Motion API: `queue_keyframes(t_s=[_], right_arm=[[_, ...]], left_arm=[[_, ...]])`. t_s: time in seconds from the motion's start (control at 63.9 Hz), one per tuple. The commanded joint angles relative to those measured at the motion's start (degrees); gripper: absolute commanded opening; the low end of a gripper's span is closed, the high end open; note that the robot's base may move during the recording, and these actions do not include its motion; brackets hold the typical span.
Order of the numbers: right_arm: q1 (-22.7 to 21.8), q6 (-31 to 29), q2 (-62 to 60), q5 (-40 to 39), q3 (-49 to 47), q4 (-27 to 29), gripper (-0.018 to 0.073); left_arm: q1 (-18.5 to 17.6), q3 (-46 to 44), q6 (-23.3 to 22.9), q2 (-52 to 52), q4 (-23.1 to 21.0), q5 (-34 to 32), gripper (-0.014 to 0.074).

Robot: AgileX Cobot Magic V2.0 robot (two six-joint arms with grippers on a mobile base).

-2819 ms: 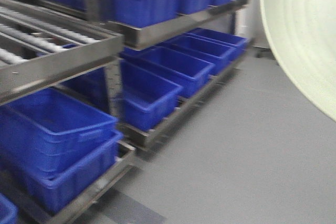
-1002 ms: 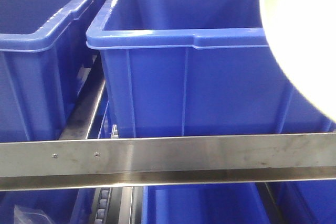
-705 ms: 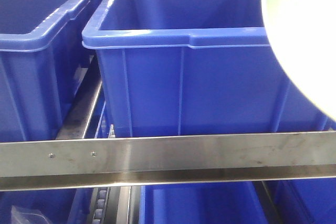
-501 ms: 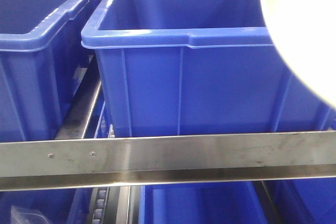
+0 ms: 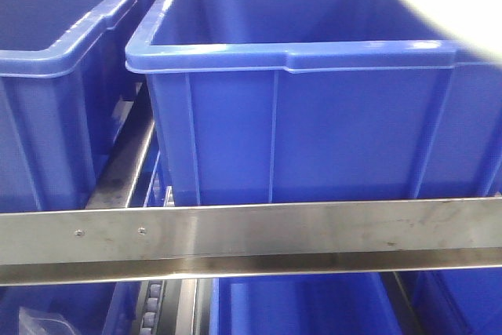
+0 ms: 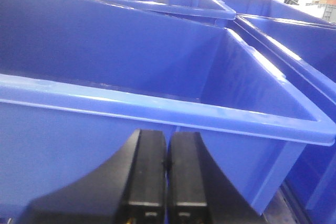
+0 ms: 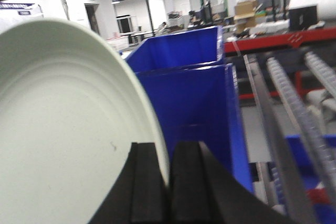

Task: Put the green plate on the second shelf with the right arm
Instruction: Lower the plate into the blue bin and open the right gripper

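The right gripper [image 7: 169,182] has its fingers [image 7: 144,187] clenched on the rim of the green plate [image 7: 63,129], held on edge just left of a tall blue bin [image 7: 194,103]. The left gripper [image 6: 166,182] hangs with fingers pressed together, grasping nothing, just before another blue bin [image 6: 157,77]. A steel shelf rail [image 5: 251,233] runs below the front bin [image 5: 298,115]. No readable writing shows.

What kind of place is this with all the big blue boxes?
Probably a warehouse or factory storeroom. Large blue plastic bins sit in rows on a steel shelf rack, with roller tracks and stacked cardboard boxes under ceiling strip lights.
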Motion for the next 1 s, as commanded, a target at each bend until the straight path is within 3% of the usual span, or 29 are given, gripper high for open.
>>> queue_keyframes(t_s=[0.0,0.172,0.423,0.626,0.846,0.987], right_arm=[[-0.05,0.38,9.13,-13.38,-2.19,2.03,0.0056],[-0.05,0.38,30.07,-32.80,-6.44,1.00,0.0056],[-0.05,0.32,54.14,-46.71,-17.85,1.00,0.0056],[-0.11,-2.66,61.67,-45.28,-23.43,-0.61,0.0089],[-0.11,-3.36,61.50,-43.24,-23.88,-1.32,0.0347],[-0.11,-3.36,61.01,-41.33,-23.88,-1.32,0.0342]], left_arm=[[-0.39,2.34,-0.19,-0.93,-0.47,-5.11,0.0130],[-0.39,2.34,-0.19,-0.93,-0.47,-5.11,0.0130],[-0.39,2.34,-0.19,-0.93,-0.47,-5.11,0.0130],[-0.39,2.34,-0.19,-0.93,-0.47,-5.11,0.0130],[-0.39,2.34,-0.19,-0.93,-0.47,-5.11,0.0130],[-0.39,2.34,-0.19,-0.93,-0.47,-5.11,0.0130]])
